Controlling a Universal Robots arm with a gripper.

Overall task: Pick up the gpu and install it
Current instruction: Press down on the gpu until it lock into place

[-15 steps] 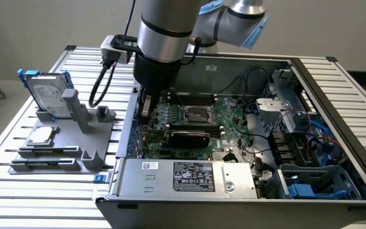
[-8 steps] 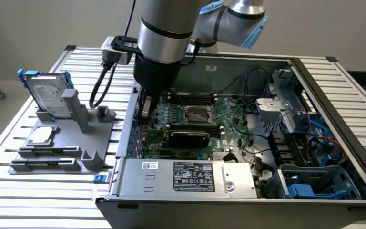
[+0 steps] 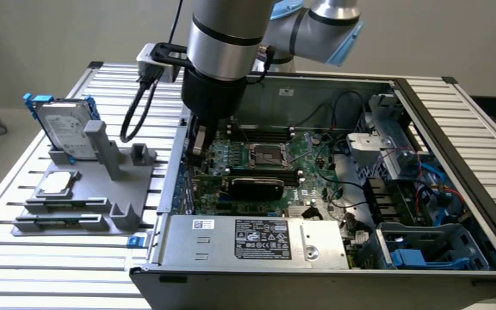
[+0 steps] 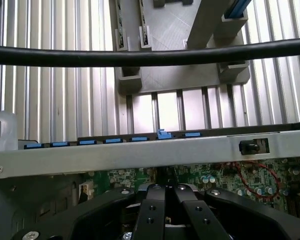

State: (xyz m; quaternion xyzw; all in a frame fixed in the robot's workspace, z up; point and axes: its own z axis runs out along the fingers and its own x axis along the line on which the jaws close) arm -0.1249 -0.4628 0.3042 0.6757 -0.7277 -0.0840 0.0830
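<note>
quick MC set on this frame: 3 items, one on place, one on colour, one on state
1. Where is the gripper?
A. Over the hard drive
B. Over the open computer case
C. Beside the processor chip

2. What colour is the hard drive's frame?
A. Red
B. Yellow
C. Blue

3. How do the gripper's fingers stand?
A. Shut
B. Wide open
C. Clamped on the cable

Answers:
1 B: the gripper hangs over the computer case, by the motherboard's edge on the exterior view's left.
2 C: the hard drive stands on the grey fixture in a blue frame.
3 A: in the wrist view the fingers meet.
</note>
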